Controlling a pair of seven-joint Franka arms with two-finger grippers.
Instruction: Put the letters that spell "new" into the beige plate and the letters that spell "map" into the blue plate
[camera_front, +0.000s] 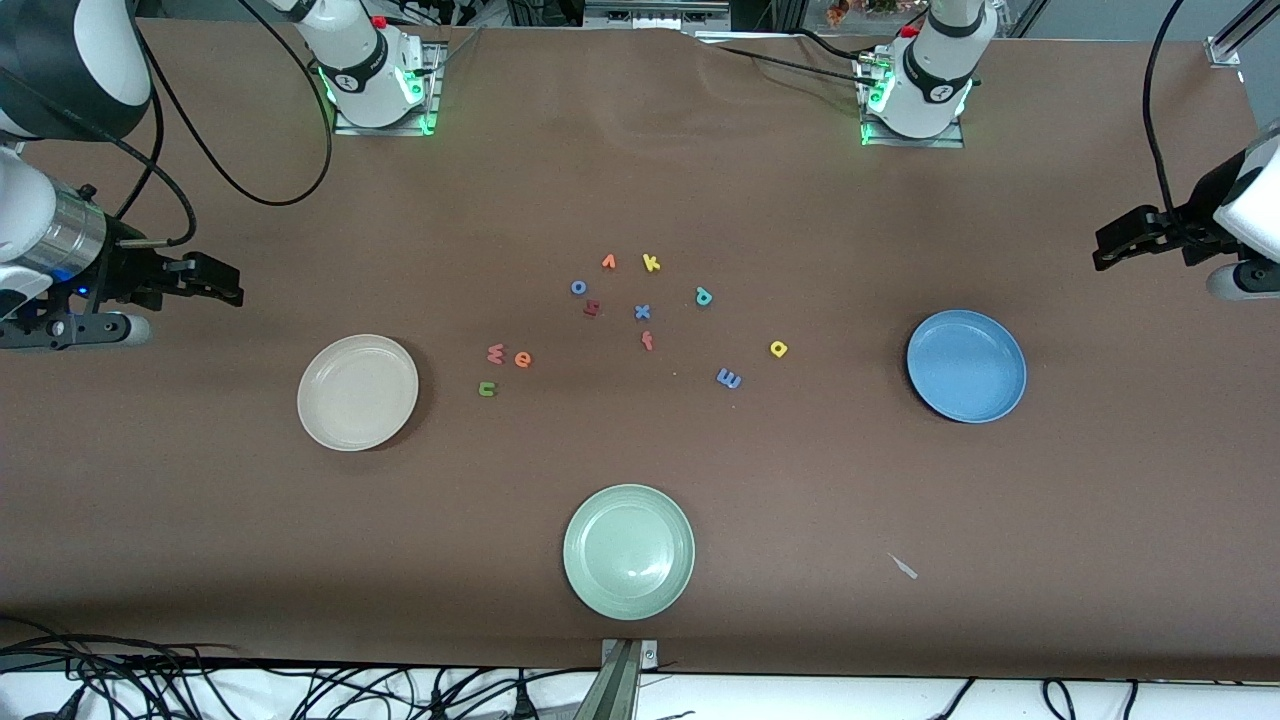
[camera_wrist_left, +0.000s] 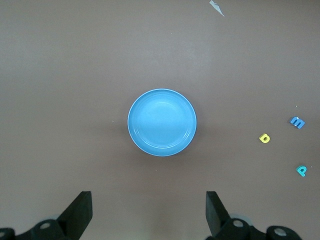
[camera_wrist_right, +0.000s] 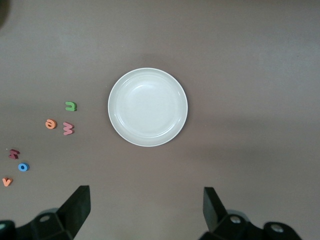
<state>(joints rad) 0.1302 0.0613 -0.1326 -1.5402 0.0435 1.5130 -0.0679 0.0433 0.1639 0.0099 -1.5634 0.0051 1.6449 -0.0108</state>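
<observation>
The green n (camera_front: 487, 389), orange e (camera_front: 522, 359) and pinkish w (camera_front: 495, 352) lie on the table beside the empty beige plate (camera_front: 357, 392). The blue m (camera_front: 729, 378), yellow a (camera_front: 778, 348) and teal p (camera_front: 703, 296) lie toward the empty blue plate (camera_front: 966, 365). My right gripper (camera_front: 215, 282) hangs open in the air at the right arm's end of the table, looking down on the beige plate (camera_wrist_right: 148, 107). Over the left arm's end, my left gripper (camera_front: 1110, 245) hangs open above the blue plate (camera_wrist_left: 162, 122). Neither holds anything.
A pale green plate (camera_front: 628, 551) sits near the table's front edge. Other letters lie mid-table: orange v (camera_front: 608, 262), yellow k (camera_front: 651, 263), blue o (camera_front: 578, 287), blue x (camera_front: 642, 312), red f (camera_front: 647, 341), a dark red one (camera_front: 591, 308). A white scrap (camera_front: 903, 566) lies nearer the camera than the blue plate.
</observation>
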